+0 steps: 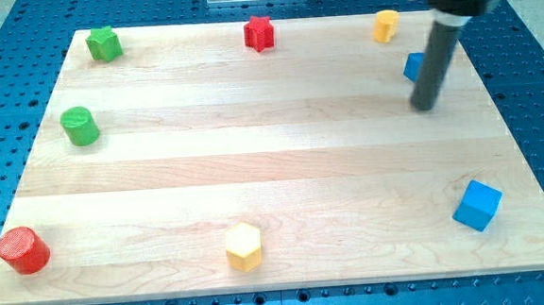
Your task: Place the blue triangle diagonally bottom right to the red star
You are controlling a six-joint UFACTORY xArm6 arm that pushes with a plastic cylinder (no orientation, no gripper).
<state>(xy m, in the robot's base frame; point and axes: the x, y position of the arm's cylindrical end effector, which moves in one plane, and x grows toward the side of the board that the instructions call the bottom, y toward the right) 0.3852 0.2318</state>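
The red star (259, 33) sits near the board's top edge, at about the middle. The blue triangle (413, 65) lies at the view's upper right, mostly hidden behind my rod; only its left part shows. My tip (424, 105) rests on the board just below and slightly right of the blue triangle, close to it or touching it; I cannot tell which.
A yellow block (386, 24) sits above the blue triangle. A blue cube (477, 205) is at the lower right, a yellow hexagon (244, 246) at the bottom middle, a red cylinder (22, 250) at the lower left. A green cylinder (80, 125) and a green star (104, 43) sit at the left.
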